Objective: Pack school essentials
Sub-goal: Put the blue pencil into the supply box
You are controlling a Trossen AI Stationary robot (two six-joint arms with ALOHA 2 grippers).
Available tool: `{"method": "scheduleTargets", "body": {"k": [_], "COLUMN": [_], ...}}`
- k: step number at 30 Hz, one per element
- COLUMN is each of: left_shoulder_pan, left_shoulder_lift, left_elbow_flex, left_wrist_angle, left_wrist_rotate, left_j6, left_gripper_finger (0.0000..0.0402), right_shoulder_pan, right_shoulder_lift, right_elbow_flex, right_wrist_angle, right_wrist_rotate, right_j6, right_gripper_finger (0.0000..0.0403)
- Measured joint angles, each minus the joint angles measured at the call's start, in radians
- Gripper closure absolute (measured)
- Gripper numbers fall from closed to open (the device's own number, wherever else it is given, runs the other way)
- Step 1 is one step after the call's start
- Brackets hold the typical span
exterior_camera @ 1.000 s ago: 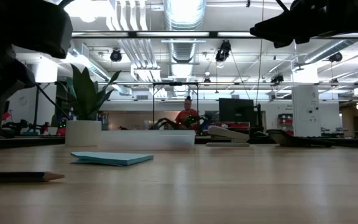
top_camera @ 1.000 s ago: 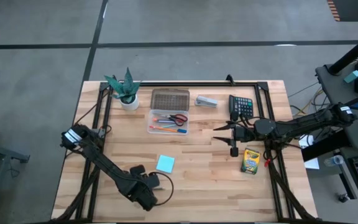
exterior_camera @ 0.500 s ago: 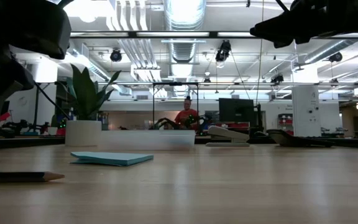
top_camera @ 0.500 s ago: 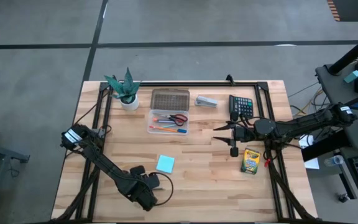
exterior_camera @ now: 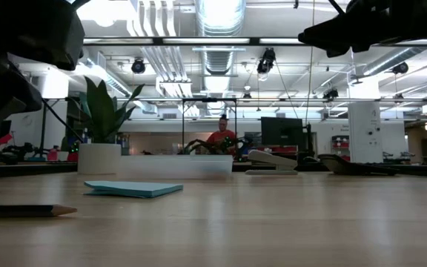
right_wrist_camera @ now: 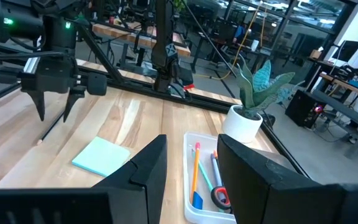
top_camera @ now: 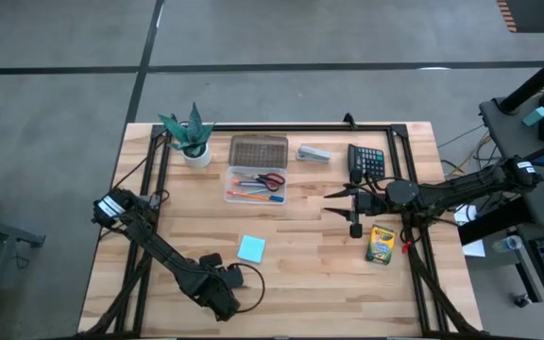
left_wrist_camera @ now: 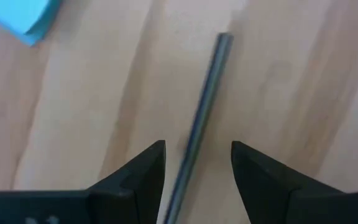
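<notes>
Pencil [left_wrist_camera: 199,118] lies between the left gripper's [left_wrist_camera: 197,163] open jaws near the table's front edge; right gripper [top_camera: 340,204] jaws open.

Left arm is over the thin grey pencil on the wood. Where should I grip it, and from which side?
Grip the thin grey pencil mid-shaft, coming straight down from above. It lies flat on the bare wooden table, clear of the light-blue square notepad, and the left gripper already stands open with a finger on each side of it, across its length.

1. The grey pencil [left_wrist_camera: 199,118] was blurred, and its near end was cut off by the edge.
2. The notepad [left_wrist_camera: 18,17] showed only one corner.
3. The left gripper [exterior_camera: 6,96] was mostly cut off.
</notes>
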Motion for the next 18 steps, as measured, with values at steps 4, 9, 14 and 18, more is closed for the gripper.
{"method": "scheduleTargets", "body": {"k": [4, 9, 14, 18], "left_shoulder_pan": [0.0, -0.003, -0.002, -0.002], "left_shoulder_lift": [0.001, 0.031, 0.052, 0.052], "left_elbow_flex": [-0.003, -0.002, 0.002, 0.002], "left_wrist_angle": [0.002, 0.009, 0.01, 0.005], "left_wrist_rotate": [0.005, 0.016, 0.032, 0.038], "left_j6": [0.003, 0.002, 0.001, 0.001], "left_gripper_finger": [0.0236, 0.0236, 0.0237, 0.0259], "right_shoulder_pan": [0.0, 0.0, 0.0, 0.0], "right_shoulder_lift": [0.0, 0.0, 0.0, 0.0], "right_elbow_flex": [0.0, 0.0, 0.0, 0.0], "right_wrist_angle": [0.0, 0.0, -0.005, -0.007], "right_wrist_rotate": [0.0, 0.0, 0.0, 0.001], "right_j6": [0.0, 0.0, 0.0, 0.0], "right_gripper_finger": [0.0271, 0.0271, 0.0271, 0.0271]}}
